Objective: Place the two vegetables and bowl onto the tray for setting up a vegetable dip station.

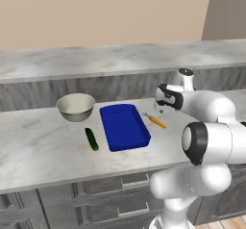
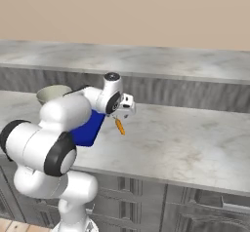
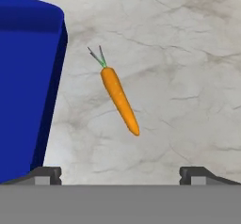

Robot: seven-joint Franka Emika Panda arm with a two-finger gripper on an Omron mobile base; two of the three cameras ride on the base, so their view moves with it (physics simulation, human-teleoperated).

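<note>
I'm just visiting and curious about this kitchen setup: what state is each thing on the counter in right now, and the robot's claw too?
carrot: lying on the counter beside the tray, not held.
cucumber: lying on the counter, other side of the tray.
bowl: upright, empty, on the counter.
tray: empty.
gripper: open, above the carrot.

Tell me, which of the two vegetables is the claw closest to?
The orange carrot, lying on the counter right of the blue tray, directly below the open claw. The dark green cucumber lies on the tray's far side, near the bowl.
</note>
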